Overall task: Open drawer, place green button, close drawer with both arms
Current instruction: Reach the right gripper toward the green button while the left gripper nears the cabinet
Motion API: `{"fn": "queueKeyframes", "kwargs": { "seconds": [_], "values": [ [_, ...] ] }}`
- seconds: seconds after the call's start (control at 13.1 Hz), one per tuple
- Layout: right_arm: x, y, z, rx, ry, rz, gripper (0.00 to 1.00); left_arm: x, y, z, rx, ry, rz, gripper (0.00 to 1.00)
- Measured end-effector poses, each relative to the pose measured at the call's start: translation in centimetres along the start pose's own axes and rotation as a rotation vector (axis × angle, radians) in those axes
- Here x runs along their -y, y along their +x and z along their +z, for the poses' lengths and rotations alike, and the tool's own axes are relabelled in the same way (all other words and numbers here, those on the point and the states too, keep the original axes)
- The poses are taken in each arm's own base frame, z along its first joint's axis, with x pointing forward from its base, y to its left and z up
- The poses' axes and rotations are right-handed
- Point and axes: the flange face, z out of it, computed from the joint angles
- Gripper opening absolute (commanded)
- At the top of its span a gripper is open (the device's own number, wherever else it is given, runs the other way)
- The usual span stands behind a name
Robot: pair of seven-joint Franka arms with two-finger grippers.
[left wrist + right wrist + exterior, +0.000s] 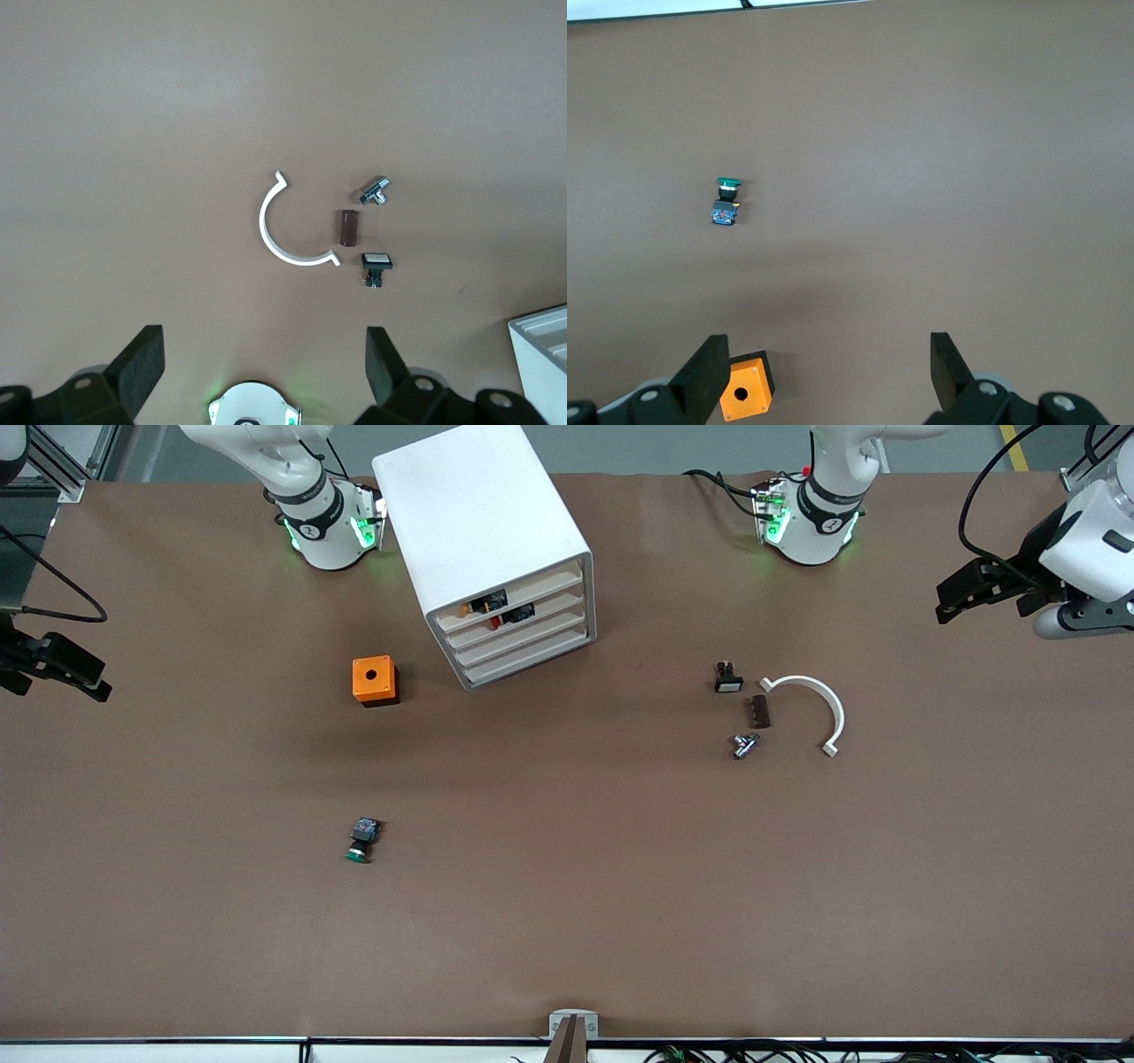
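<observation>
The white cabinet stands at the back of the table, its four drawers all shut. The drawer, third from the top, has a pale see-through front. The button, black with a green cap, lies on its side on the brown table, nearer the front camera than the orange cube. It also shows in the right wrist view. My left gripper hangs open and empty over the left arm's end of the table. My right gripper hangs open and empty over the right arm's end.
An orange cube with a round hole sits beside the cabinet. Toward the left arm's end lie a white-capped black button, a brown block, a metal fitting and a white curved piece.
</observation>
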Motion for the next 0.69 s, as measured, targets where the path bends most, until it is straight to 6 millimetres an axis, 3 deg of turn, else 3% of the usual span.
{"fn": "queueKeyframes", "kwargs": {
  "seconds": [0.38,0.69],
  "values": [
    [0.0,0.0,0.0,0.000,0.000,-0.001,1.00,0.2,0.5,0.9,0.022,0.014,-0.005,1.00],
    [0.2,0.0,0.1,0.001,0.000,-0.003,1.00,-1.9,5.7,8.8,0.156,0.046,0.021,1.00]
  ]
}}
